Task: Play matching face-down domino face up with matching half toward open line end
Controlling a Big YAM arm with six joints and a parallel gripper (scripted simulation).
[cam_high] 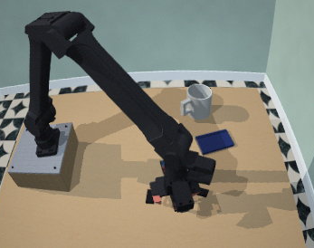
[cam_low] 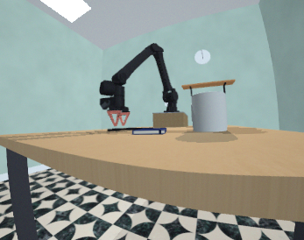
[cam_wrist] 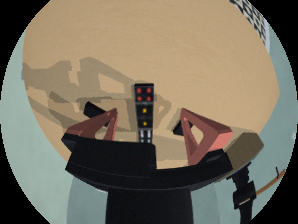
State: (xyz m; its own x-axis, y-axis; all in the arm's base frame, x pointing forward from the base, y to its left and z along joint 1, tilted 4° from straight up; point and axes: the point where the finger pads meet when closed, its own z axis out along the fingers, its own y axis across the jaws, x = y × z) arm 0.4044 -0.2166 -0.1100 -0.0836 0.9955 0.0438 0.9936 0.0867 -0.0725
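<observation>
One arm does the work here, rooted on a grey pedestal [cam_high: 19, 174] at the left of the desk [cam_high: 109, 213] and reaching across to hang its jaws low over the desk's near middle. They stand wide with nothing between the salmon-coloured fingers. In the wrist view a dark domino [cam_wrist: 144, 99] lies flat between and just beyond them, face up, with red pips on the far half and orange ones nearer; it reads as part of the line, though how many dominoes the line holds I cannot tell. From above, the wrist covers most of this patch, and only dark shapes show round it, so I cannot pick out any face-down domino. Further right a white mug [cam_high: 199, 102] stands upright near the far edge, and a flat blue book [cam_high: 214, 140] lies apart from it, nearer the arm.

The step in hand looks like a retreat up from the line. To do it well, keep the fingers raised off the face-up piece so no joint is nudged
</observation>
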